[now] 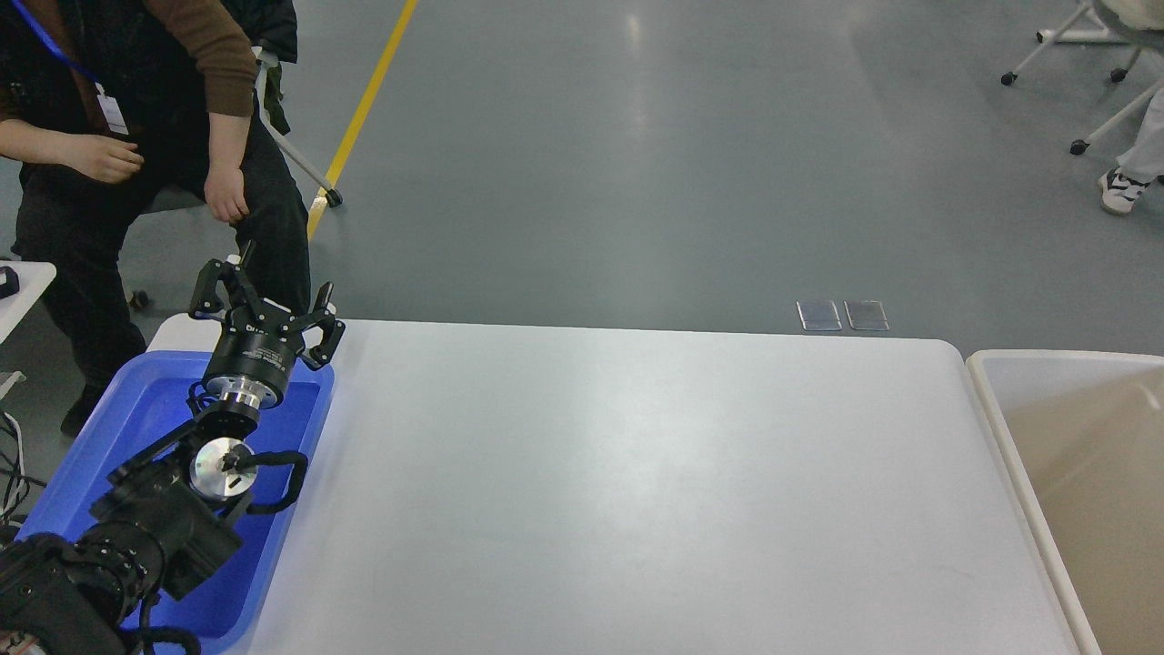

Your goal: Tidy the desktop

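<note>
Nearest, the left arm rises over the blue tray (300, 509), which sits on the left end of the desktop (618, 491). The left gripper (264, 296) hangs above the tray's far edge, its fingers spread apart and holding nothing; the right gripper is out of view. The desktop, a broad matte white-grey slab filling the middle ground, looks rigid, heavy and smooth, a fixed surface offering no sensible grasp point. A beige bin (987, 382) abuts its right end. Beyond, a seated person (136, 136) waits.
</note>
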You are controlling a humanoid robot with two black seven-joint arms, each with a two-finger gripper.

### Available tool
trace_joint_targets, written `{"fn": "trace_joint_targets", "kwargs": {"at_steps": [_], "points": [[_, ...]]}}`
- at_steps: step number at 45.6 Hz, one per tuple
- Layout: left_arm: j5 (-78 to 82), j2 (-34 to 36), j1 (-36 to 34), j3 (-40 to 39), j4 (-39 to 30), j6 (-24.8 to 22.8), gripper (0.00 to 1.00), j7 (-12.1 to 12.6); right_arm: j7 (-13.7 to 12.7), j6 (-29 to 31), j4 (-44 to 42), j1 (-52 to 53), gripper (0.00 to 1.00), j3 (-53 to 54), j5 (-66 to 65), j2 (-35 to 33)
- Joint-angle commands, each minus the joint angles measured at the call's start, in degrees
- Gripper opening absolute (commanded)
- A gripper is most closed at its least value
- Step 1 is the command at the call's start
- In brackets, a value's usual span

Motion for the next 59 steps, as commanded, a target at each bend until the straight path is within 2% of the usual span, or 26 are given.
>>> {"fn": "trace_joint_targets", "kwargs": {"at_steps": [1, 8, 12, 15, 22, 25, 41, 59], "points": [[0.01, -0.01, -0.01, 0.00, -0.02, 0.00, 1.00, 0.00, 0.12, 6.22, 9.79, -0.35, 1.00, 17.24, 0.56, -3.48], [0.01, -0.01, -0.01, 0.00, -0.02, 0.00, 1.00, 0.00, 0.21, 8.86, 12.07, -5.44, 1.00, 25.06, 0.56, -2.42], [0.01, -0.01, -0.01, 0.00, -0.02, 0.00, 1.00, 0.00, 2.05, 9.22, 15.94, -8.69, 1.00, 27.70, 0.56, -2.25], [-0.08, -0.01, -0.01, 0.00, -0.02, 0.00, 1.00, 0.00, 5.91, 9.30, 18.22, -11.50, 1.00, 29.55, 0.56, -1.20], [0.01, -0.01, -0.01, 0.00, -0.02, 0.00, 1.00, 0.00, 18.04, 10.36, 20.52, -17.92, 1.00, 30.96, -0.94, 3.63], [0.01, -0.01, -0.01, 0.00, -0.02, 0.00, 1.00, 0.00, 21.12, 10.45, 20.43, -20.21, 1.00, 30.96, -2.25, 6.18], [0.01, -0.01, -0.01, 0.00, -0.02, 0.00, 1.00, 0.00, 21.39, 10.53, 19.90, -32.52, 1.00, 29.99, -2.78, 17.08], [0.01, -0.01, -0.01, 0.00, -0.02, 0.00, 1.00, 0.00, 21.39, 10.62, 19.64, -34.98, 1.00, 26.30, -2.87, 18.49]]}}
